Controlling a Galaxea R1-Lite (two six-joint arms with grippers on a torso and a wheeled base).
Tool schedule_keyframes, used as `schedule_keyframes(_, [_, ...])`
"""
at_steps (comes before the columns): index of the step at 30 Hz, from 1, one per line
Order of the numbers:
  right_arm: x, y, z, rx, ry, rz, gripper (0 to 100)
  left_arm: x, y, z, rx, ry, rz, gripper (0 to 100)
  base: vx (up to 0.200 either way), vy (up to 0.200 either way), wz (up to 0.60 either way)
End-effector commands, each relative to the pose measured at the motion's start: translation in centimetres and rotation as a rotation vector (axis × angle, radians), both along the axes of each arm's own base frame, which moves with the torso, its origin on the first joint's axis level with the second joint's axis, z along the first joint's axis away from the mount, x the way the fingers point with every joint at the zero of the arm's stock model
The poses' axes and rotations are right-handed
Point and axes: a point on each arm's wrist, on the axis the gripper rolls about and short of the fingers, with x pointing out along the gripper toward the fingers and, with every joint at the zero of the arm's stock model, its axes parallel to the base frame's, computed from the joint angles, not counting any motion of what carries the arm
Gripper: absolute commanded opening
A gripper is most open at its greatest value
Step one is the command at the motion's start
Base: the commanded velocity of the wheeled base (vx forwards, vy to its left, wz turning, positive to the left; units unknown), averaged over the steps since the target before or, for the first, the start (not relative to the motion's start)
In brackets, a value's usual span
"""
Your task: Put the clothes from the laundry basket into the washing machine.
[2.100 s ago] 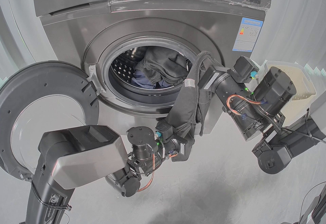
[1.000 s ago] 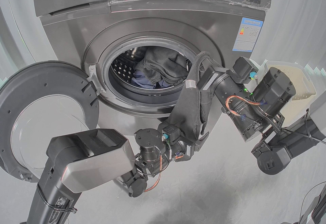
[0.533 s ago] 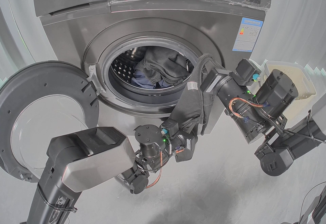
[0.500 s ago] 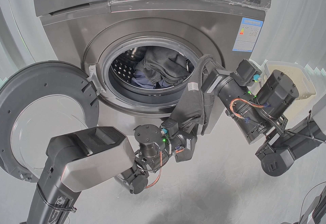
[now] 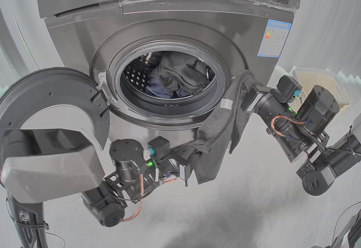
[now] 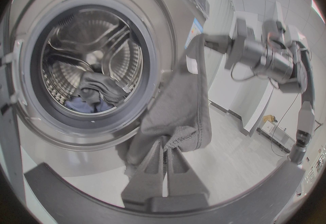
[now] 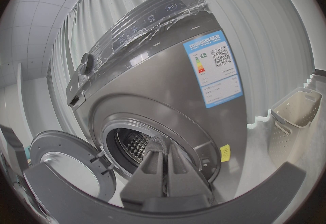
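While both grippers are clamped on the dark grey garment [image 5: 220, 124], it hangs outside the washing machine [image 5: 94, 34], low and to the right of the drum opening [image 5: 141, 72].
I would raise the left gripper [image 6: 165, 145] with the lower hem over the rim first, then push the right gripper [image 7: 163, 145] inside, and let go only deep in the drum, so nothing drops to the floor [image 5: 244, 203]. The cloth looks thick and limp, with stitched seams and a white label [image 5: 225, 103], and it sags between the two grips.
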Motion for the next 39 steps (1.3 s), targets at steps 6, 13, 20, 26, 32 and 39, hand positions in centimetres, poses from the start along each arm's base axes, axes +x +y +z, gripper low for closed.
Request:
schedule_keyframes(6, [-2.5,-2.5,-0.3,-0.032,0.030,-0.001,0,-1.9,7.8,7.8,-0.114,-0.124,0.148,0,0.000,0.000,0.00])
schedule_keyframes(13, [-3.7,-1.8,-0.9,-0.049,0.051,0.042,0,-2.8,8.3,9.8,-0.187,-0.148,0.087,0,0.000,0.000,0.00])
schedule_keyframes(20, [-3.3,-1.8,-1.6,-0.064,0.069,0.037,0,-2.7,8.8,10.8,-0.209,-0.184,0.102,0,0.000,0.000,0.00])
schedule_keyframes(26, [-3.3,-1.9,-1.5,-0.065,0.068,0.032,0,-2.9,10.0,12.1,-0.233,-0.224,0.134,0,0.000,0.000,0.00])
schedule_keyframes(32, [-3.3,-1.9,-1.7,-0.070,0.075,0.034,0,-2.4,11.1,13.0,-0.244,-0.261,0.173,0,0.000,0.000,0.00])
schedule_keyframes(39, [-3.5,-1.9,-1.9,-0.083,0.076,0.061,0,-3.0,11.4,14.0,-0.263,-0.292,0.171,0,0.000,0.000,0.00])
